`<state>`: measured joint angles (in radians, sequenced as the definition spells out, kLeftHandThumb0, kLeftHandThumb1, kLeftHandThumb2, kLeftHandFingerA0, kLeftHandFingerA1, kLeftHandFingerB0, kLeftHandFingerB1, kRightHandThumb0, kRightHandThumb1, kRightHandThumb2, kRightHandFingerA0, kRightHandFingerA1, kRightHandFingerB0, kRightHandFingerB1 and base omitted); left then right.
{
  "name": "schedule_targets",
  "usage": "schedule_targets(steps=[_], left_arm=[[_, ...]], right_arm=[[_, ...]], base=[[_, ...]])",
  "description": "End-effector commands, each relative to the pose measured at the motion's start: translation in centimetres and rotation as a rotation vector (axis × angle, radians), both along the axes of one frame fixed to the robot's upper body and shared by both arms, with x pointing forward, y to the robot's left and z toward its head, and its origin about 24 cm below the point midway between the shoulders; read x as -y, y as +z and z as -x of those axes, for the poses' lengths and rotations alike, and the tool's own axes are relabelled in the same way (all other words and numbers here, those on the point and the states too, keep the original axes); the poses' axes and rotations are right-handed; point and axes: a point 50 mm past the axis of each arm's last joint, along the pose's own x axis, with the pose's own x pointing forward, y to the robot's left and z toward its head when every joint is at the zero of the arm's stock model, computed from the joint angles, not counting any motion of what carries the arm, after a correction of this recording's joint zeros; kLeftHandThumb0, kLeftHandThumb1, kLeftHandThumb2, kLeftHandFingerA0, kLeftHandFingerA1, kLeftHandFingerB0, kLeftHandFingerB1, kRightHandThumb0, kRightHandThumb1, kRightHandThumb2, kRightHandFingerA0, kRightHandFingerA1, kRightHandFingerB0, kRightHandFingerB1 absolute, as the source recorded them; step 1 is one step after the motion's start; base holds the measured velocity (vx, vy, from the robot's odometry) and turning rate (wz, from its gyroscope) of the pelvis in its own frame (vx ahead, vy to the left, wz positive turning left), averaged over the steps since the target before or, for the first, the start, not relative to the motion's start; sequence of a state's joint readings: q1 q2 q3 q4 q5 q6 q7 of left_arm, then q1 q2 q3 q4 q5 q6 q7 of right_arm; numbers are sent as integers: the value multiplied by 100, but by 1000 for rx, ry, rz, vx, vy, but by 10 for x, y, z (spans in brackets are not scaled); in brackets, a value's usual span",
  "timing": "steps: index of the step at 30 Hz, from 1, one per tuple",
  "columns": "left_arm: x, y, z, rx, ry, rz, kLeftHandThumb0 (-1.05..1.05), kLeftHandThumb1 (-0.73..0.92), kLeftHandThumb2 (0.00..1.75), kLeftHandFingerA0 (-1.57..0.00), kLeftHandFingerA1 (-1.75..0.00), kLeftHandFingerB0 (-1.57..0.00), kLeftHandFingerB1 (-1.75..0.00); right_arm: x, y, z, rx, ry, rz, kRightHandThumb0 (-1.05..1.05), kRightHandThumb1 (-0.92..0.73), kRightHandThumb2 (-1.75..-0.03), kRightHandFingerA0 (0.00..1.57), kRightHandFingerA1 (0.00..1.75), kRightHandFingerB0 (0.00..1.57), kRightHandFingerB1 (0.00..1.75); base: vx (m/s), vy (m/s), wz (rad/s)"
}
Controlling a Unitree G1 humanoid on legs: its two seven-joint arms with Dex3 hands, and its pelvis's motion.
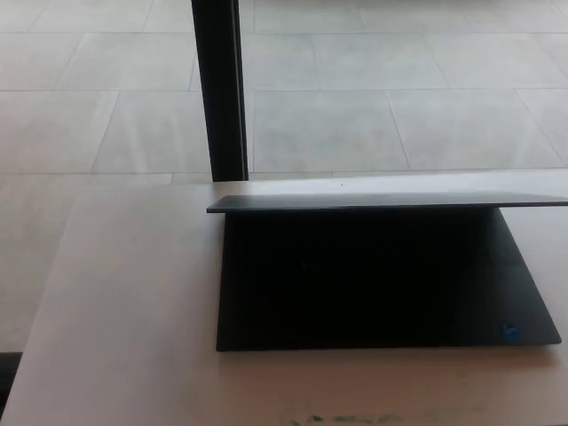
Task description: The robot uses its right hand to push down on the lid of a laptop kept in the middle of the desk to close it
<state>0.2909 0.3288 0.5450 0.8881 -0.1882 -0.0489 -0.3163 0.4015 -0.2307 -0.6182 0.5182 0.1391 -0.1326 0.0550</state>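
Laptop (382, 284) on desk (124, 293); lid (390, 203) seemingly half-lowered.

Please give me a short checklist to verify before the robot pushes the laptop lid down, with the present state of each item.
1. Laptop lies on the desk: ok.
2. Lid not yet closed, tilted over the base with a gap: ok, push still needed.
3. Nothing lies on the visible front part of the base: ok; under the lid cannot tell.
4. Right hand above the lid: not ok, no hand in view.
5. Lid's right end inside the picture: not ok, it is cut off.
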Motion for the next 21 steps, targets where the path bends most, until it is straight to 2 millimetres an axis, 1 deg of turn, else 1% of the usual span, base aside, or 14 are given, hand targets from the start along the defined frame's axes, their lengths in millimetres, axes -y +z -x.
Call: schedule_targets(steps=[1,2,3,4,6,7,9,11,15,16,18,19,20,21], left_arm=[[-44,54,11,445,96,15,-88,73,111,-21,-52,-9,-39],[-45,53,14,439,99,12,-91,92,72,-29,-41,-15,-27],[-44,53,13,436,84,4,-90,76,113,-22,-51,-9,-36],[-45,52,12,441,100,18,-90,76,113,-22,-52,-9,-36],[-45,51,11,455,118,26,-89,92,72,-26,-40,-13,-26],[-46,51,10,466,129,36,-86,74,111,-19,-51,-8,-38],[-46,51,6,479,137,40,-88,73,111,-20,-51,-8,-39],[-46,51,6,483,135,42,-91,92,71,-27,-40,-16,-27],[-45,52,3,497,117,44,-89,92,72,-27,-41,-16,-28],[-45,52,2,498,116,47,-87,74,111,-21,-52,-8,-39],[-45,52,2,496,112,49,-90,75,112,-23,-52,-6,-38],[-45,52,2,495,111,50,-90,75,112,-23,-52,-6,-38],[-43,52,1,502,102,51,-90,92,71,-29,-42,-16,-27],[-42,50,1,505,108,57,-89,74,112,-23,-52,-5,-38]], right_arm=[[60,82,30,484,-363,149,-85,-92,-71,28,126,9,77],[63,92,28,535,-383,168,-81,-92,-69,28,135,6,81],[69,98,23,537,-376,196,-81,-92,-73,25,138,5,83],[77,116,10,595,-366,210,-83,-92,-70,30,128,10,81],[75,141,-16,678,-317,249,-82,-92,-72,28,122,17,83],[74,150,-26,714,-299,253,-81,-92,-73,26,118,17,80],[71,177,-56,800,-233,280,-79,-92,-73,36,108,23,76],[66,191,-70,850,-196,282,-80,-92,-71,39,100,24,71],[25,240,-129,956,96,301,-85,-87,-66,65,67,53,51],[15,245,-137,948,157,324,-85,-90,-67,60,60,52,49],[-13,258,-157,937,317,371,-82,-90,-67,56,53,50,42],[-13,258,-157,934,316,371,-82,-90,-67,56,53,50,42],[-38,265,-172,933,455,389,-84,-91,-68,46,42,41,33],[-49,267,-179,915,507,403,-90,-80,-81,40,41,33,36]], base=[[0,0,0],[0,0,0],[0,0,0],[0,0,0],[0,0,0],[0,0,0],[0,0,0],[0,0,0],[0,0,0],[0,0,0],[0,0,0],[0,0,0],[-3,8,6],[0,0,0]])
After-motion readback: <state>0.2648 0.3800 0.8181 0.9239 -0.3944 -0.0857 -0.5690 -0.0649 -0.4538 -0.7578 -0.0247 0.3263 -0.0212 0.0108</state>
